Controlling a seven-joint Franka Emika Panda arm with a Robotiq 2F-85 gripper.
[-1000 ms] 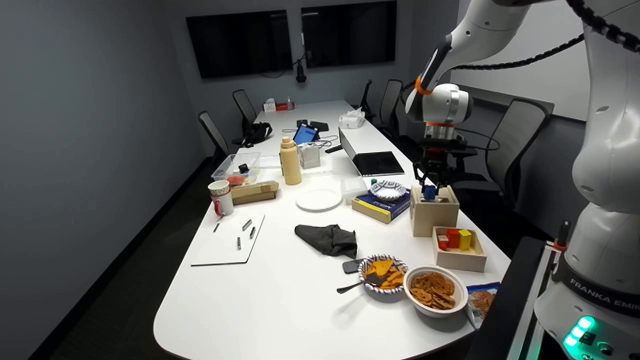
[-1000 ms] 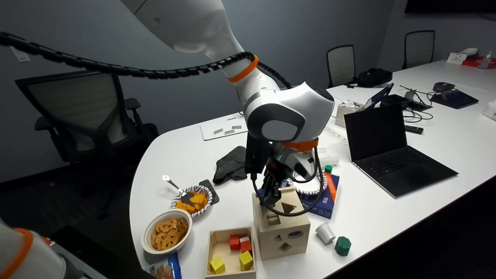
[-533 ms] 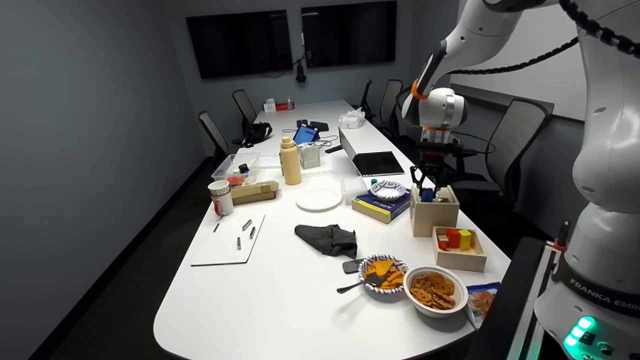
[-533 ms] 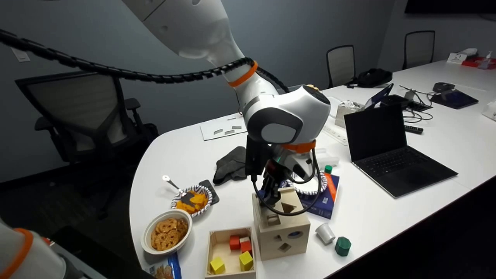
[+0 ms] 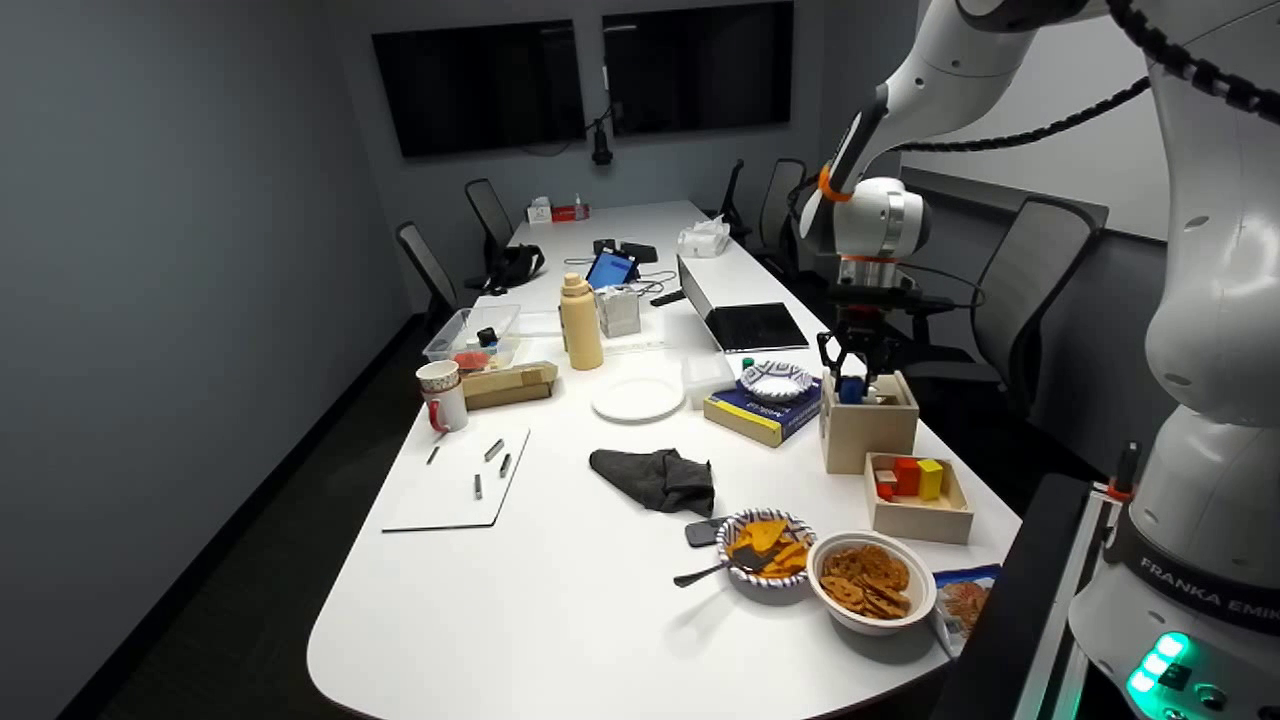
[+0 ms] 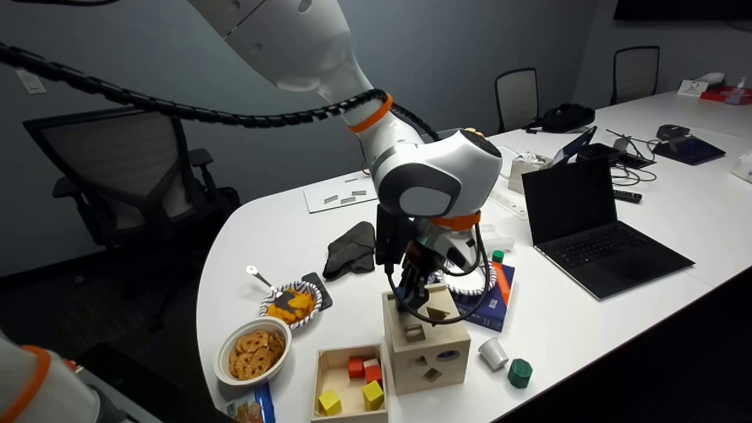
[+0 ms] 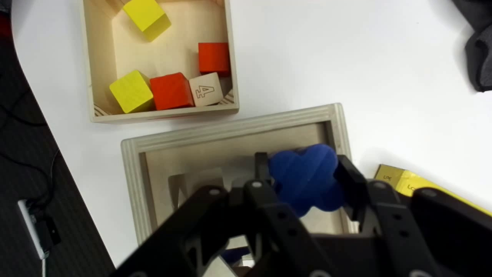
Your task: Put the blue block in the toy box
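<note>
The toy box (image 5: 868, 440) is a pale wooden cube with dark cut-outs in its sides and top. It stands near the table's edge, and it also shows in an exterior view (image 6: 432, 373). Its raised rim (image 7: 230, 130) frames a recessed top in the wrist view. My gripper (image 7: 301, 169) is shut on the blue block (image 7: 307, 179), which has a lobed, clover-like outline. The block (image 5: 851, 391) is at the box's top, near one corner of the rim. The panel under the block is hidden, so I cannot tell whether it lines up with a hole.
A low tray (image 6: 320, 376) of red and yellow blocks stands beside the box. A book (image 5: 765, 425) with a paper plate lies on another side. A grey cup (image 6: 493, 353) and a green block (image 6: 520, 373) lie near the table edge. Snack bowls (image 5: 870, 625) stand farther off.
My gripper and the blue block have shifted slightly toward the book's side and a little lower at the box's top. The grip is unchanged, and the box has not moved.
</note>
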